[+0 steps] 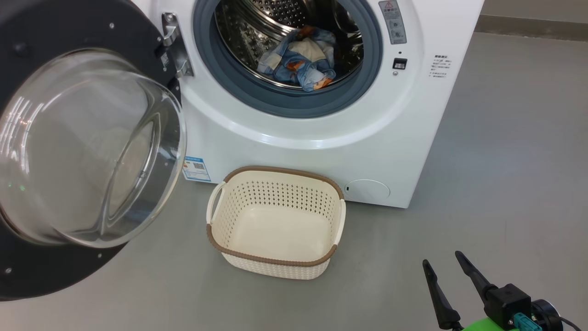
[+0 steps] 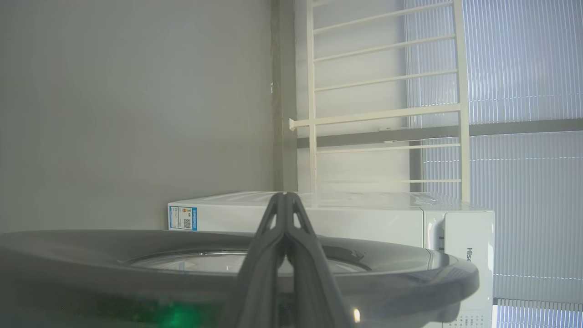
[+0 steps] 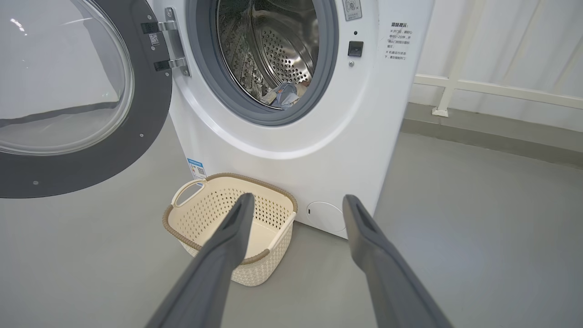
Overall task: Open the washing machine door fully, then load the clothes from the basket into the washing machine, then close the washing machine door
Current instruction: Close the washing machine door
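Observation:
The white washing machine stands with its round black door swung wide to the left, glass porthole bulging toward me. The blue printed clothes with a cream piece lie inside the steel drum. The cream basket sits on the floor before the machine with nothing in it. My right gripper hovers open at the lower right, away from the basket. In the left wrist view my left gripper is shut on nothing, its fingers lying just behind the door's outer face.
Grey floor spreads to the right of the machine. A white railing and a wall run behind on the right. A blue label sticker marks the machine's lower left front.

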Available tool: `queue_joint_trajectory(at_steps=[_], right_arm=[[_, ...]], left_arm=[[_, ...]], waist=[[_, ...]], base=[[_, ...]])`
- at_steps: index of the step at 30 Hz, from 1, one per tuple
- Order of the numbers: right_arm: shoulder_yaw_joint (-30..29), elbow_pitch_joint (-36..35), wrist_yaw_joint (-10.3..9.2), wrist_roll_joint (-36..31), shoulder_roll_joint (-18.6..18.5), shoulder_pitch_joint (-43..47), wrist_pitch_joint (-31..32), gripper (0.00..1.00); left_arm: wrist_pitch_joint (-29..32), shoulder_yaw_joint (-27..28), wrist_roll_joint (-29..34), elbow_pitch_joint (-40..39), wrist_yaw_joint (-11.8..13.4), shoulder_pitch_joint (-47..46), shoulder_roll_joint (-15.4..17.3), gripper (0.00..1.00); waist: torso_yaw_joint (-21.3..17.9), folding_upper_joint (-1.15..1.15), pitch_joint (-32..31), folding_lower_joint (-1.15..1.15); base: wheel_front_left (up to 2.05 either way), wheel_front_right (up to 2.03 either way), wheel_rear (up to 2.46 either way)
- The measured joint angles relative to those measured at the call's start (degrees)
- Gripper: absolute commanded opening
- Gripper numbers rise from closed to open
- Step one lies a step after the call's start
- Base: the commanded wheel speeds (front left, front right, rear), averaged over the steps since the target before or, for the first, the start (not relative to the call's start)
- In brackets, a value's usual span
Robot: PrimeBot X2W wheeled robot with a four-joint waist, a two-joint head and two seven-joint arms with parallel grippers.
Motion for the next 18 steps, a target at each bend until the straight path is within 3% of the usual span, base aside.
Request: queue_joint_trajectory(at_steps=[18], right_arm=[[-0.1,-0.1,0.00,0.0,-0.2,0.0,0.0,1.00]], left_arm=[[15.2,-1.8,-3.8,-7.4,0.9,3.5,-2.9,0.00]], waist=[[2.0,0.00,0.7,0.00]], base=[[0.00,0.00,0.00]])
